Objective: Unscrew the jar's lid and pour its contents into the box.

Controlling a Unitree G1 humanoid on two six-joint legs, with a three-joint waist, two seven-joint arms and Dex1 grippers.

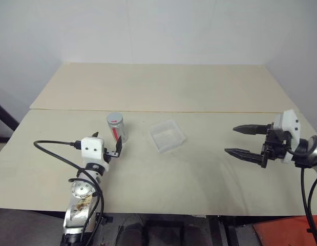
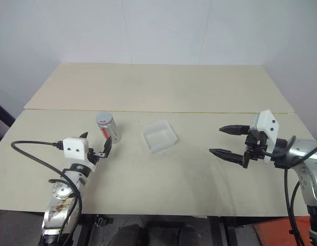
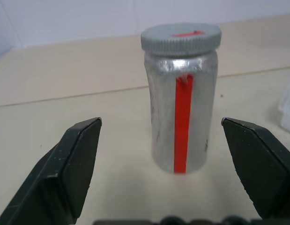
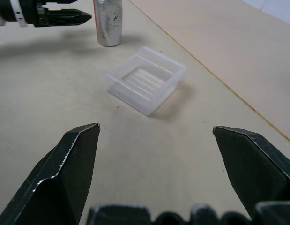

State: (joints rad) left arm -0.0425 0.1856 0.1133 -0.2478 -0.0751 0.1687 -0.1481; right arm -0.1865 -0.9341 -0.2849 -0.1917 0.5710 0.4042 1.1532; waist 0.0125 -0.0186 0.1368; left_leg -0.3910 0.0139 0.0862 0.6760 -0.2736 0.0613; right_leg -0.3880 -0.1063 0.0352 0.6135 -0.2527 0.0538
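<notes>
The small silvery metal jar (image 1: 117, 127) with its grey screw lid (image 3: 181, 38) on is seen upright on the pale table (image 1: 163, 87), beside the clear plastic box (image 1: 167, 136). The left gripper (image 1: 107, 145) is lined up just short of it, fingers spread; the right gripper (image 1: 246, 140) hangs apart, fingers spread. The approach is judged in hand; closing around the jar's body is called for next

Silvery-grey jar (image 3: 182, 112) with a vertical red stripe down the side; grey ribbed lid (image 3: 181, 38) with a red mark on top. Clear, slightly milky box (image 4: 145, 79), ridged base. Pale beige desk (image 1: 173, 169), thin darker seam across the middle. Left gripper (image 1: 108, 144): black fingers, white housing, black cable. Right gripper (image 1: 241, 140): same black fingers, white housing. Plain white wall (image 1: 158, 25) behind. Orange-red patch (image 1: 283, 233) at bottom right below desk edge
</notes>
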